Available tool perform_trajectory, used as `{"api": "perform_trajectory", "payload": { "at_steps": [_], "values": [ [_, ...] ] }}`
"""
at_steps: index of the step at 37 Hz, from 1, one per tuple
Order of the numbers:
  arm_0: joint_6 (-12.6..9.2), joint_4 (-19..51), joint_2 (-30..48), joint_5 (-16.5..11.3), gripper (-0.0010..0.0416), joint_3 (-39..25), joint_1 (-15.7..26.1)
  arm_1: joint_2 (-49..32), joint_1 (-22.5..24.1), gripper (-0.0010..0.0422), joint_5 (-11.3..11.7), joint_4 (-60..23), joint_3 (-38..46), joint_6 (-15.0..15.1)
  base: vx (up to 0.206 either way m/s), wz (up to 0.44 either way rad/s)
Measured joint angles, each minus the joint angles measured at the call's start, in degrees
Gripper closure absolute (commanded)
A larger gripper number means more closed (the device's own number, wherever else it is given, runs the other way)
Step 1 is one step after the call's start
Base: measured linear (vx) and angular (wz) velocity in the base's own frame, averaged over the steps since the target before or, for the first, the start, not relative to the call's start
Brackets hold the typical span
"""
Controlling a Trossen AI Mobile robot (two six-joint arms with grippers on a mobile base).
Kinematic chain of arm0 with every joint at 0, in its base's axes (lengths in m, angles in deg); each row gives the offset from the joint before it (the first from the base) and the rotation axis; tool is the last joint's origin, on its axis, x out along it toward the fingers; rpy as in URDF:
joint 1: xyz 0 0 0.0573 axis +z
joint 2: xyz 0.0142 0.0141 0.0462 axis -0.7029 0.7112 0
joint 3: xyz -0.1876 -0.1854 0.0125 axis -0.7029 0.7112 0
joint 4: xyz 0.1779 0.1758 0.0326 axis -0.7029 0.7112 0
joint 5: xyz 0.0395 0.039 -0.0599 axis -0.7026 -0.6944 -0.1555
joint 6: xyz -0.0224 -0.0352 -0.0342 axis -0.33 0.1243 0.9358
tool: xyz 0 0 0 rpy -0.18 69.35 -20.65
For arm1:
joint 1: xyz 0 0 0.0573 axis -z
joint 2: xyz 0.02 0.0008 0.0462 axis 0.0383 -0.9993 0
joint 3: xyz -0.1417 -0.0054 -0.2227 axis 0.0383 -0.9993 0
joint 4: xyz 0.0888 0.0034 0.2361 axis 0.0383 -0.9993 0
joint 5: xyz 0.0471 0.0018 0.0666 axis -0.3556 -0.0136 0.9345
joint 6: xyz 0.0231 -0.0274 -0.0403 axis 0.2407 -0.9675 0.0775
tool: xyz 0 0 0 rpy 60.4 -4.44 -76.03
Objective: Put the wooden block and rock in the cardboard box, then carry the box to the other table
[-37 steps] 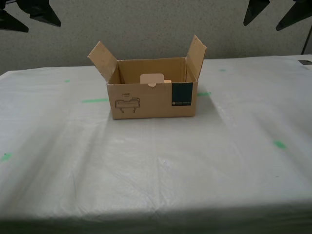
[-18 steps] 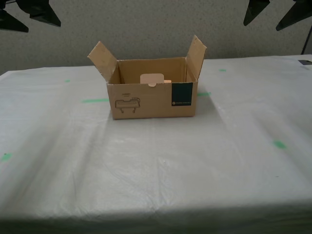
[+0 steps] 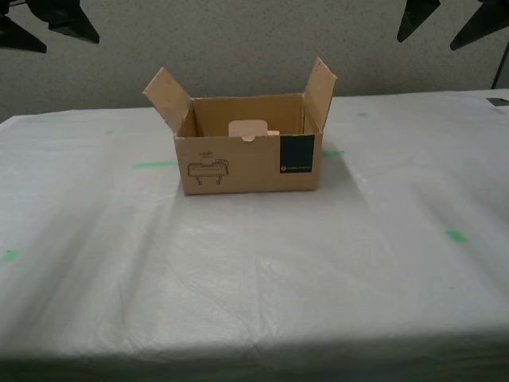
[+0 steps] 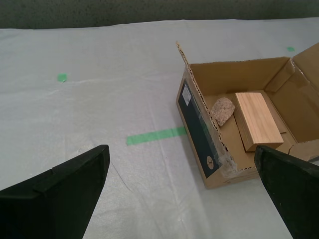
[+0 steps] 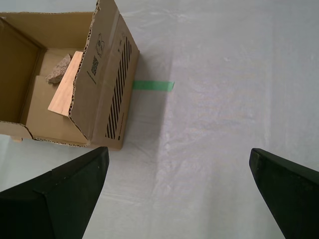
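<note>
Nothing has moved since the earlier frames: in the exterior view the cardboard box sits where it did on the white-sheeted counter, side flaps raised, teal label facing us, a green tape strip just beside it toward the exterior view's left. Dark tool tips hang along that view's upper edge; we cannot tell which arm each belongs to. Second wrist view: our second tool hovers above the counter near the box, jaws spread wide, nothing between them. Inside the box the wooden block lies flat with the rock touching its side. First wrist view: our first tool is likewise spread and empty, beside the box; the block and rock show inside.
</note>
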Motion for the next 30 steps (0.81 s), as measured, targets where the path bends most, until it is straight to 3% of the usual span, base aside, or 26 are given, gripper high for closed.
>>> {"api": "perform_trajectory", "payload": {
  "at_steps": [30],
  "values": [
    [0.0,0.0,0.0,0.0,0.0012,0.0,0.0,0.0,0.0,0.0014,0.0,0.0,0.0,0.0,0.0,0.0]
  ]
}}
